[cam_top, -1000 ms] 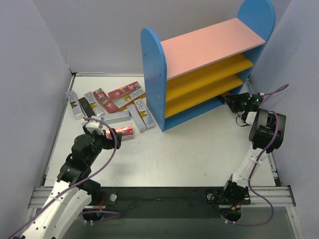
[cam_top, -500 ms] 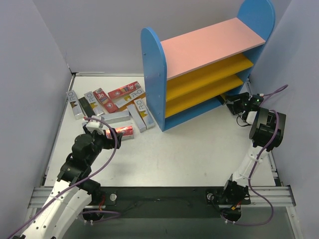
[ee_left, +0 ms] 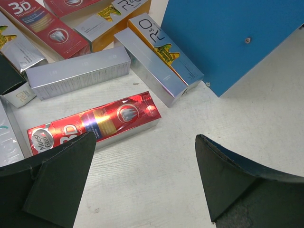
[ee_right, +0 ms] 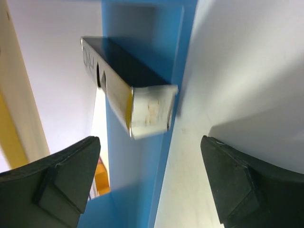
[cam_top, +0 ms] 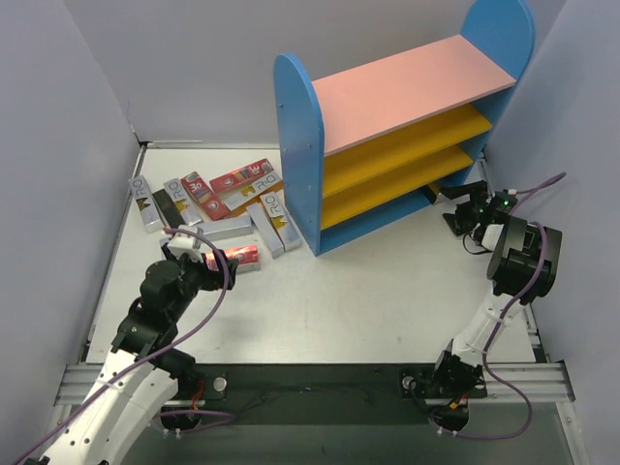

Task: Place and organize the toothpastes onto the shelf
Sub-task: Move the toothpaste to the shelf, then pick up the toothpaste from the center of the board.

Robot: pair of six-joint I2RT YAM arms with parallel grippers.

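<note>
The shelf [cam_top: 298, 145] stands at the back right, with blue side panels, a pink top and yellow boards. One silver toothpaste [ee_right: 149, 111] lies on its blue base [ee_right: 137, 190], end towards me. My right gripper [ee_right: 149, 142] is open just in front of that end and touches nothing; from above it [cam_top: 457, 209] sits at the shelf's right lower corner. Several toothpastes [cam_top: 208, 199] lie loose to the left of the shelf. My left gripper [ee_left: 146, 140] hangs open over the table beside a red toothpaste [ee_left: 95, 121], and shows from above [cam_top: 201, 255] too.
Grey walls close in the table on the left, back and right. Silver boxes [ee_left: 161, 61] lie against the shelf's blue left panel [ee_left: 237, 38]. Bare white table [cam_top: 387, 291] stretches between the two arms.
My right gripper has opened, let go of the silver toothpaste on the shelf's base, and drawn back a little to the right. The left arm has not moved.
</note>
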